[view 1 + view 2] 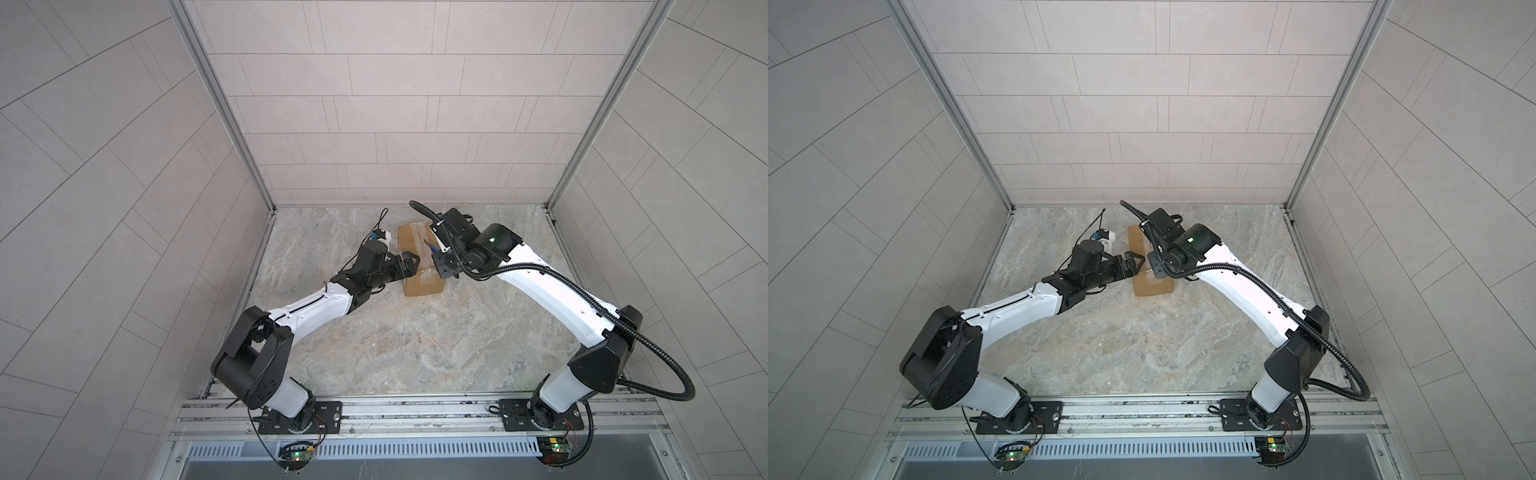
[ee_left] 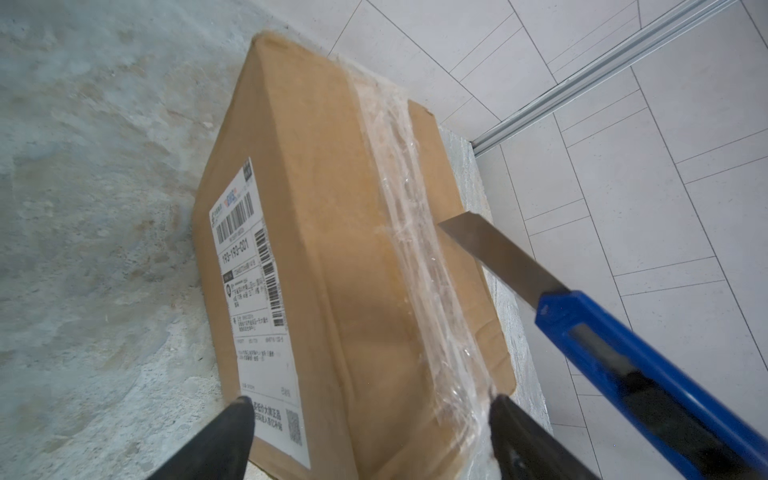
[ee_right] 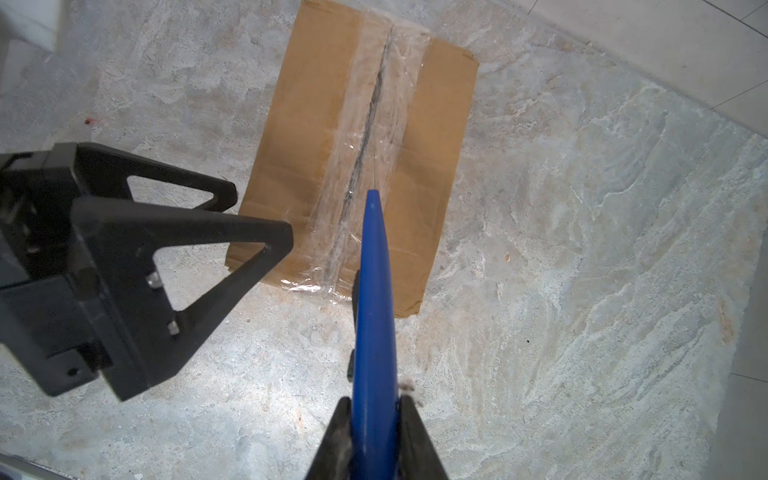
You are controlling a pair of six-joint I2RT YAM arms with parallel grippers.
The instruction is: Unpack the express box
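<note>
- Left gripper (image 1: pixel 120 266): jaws spread wide, empty, just beside the box's left long side, towards its near end.
- Express box (image 1: pixel 415 249): flat on the tabletop (image 1: pixel 374 353), close to the far edge, about midway across. Long axis runs from far edge to near edge. The taped seam (image 3: pixel 365 124) follows that axis.
- Utility knife (image 2: pixel 623 353): blade out, tip over the right flap just beside the tape; contact unclear.
- Right gripper (image 3: pixel 374 415): clamped narrow on the knife handle. The seam lies straight ahead, so this arm is judged better placed to cut.
</note>
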